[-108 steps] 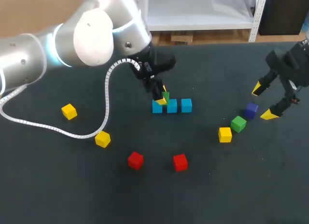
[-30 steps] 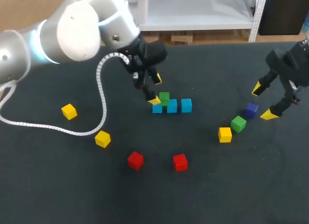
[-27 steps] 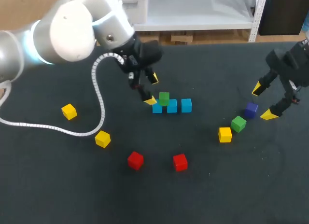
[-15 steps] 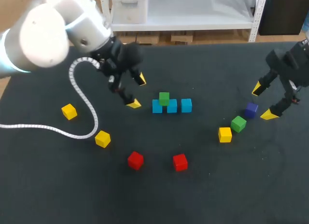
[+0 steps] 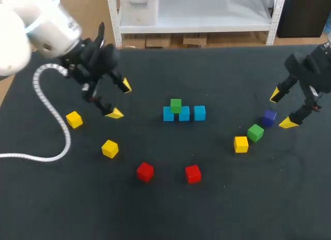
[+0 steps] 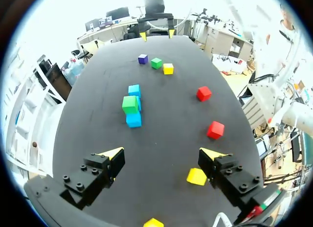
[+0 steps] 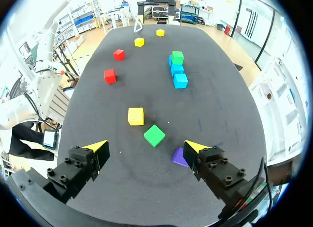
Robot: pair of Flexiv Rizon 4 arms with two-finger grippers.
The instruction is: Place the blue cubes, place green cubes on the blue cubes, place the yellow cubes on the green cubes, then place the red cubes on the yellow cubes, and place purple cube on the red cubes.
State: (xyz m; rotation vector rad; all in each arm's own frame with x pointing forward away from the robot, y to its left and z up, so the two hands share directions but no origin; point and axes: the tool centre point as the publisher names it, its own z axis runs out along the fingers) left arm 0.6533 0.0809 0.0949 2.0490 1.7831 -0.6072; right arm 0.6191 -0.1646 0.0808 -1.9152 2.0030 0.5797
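Observation:
Three blue cubes (image 5: 184,114) stand in a row mid-table, and a green cube (image 5: 176,105) sits on the left two. My left gripper (image 5: 120,99) hangs open and empty well left of the row, near two yellow cubes (image 5: 74,119) (image 5: 109,148). In the left wrist view the row (image 6: 133,120) lies ahead of the gripper (image 6: 162,153). Two red cubes (image 5: 145,171) (image 5: 193,174) lie nearer the front. My right gripper (image 5: 282,109) is open above the purple cube (image 5: 268,117), with a green cube (image 7: 154,135) and a yellow cube (image 7: 136,116) just ahead of it (image 7: 146,146).
The left arm's white cable (image 5: 49,121) loops over the table's left side. The far edge of the table (image 5: 207,47) runs behind the blue row. Dark bare tabletop (image 5: 232,204) stretches across the front.
My left gripper has drawn away from the green cube on the blue row and swung far left, now fully open. The green cube stays on the blue cubes. The right arm has not moved.

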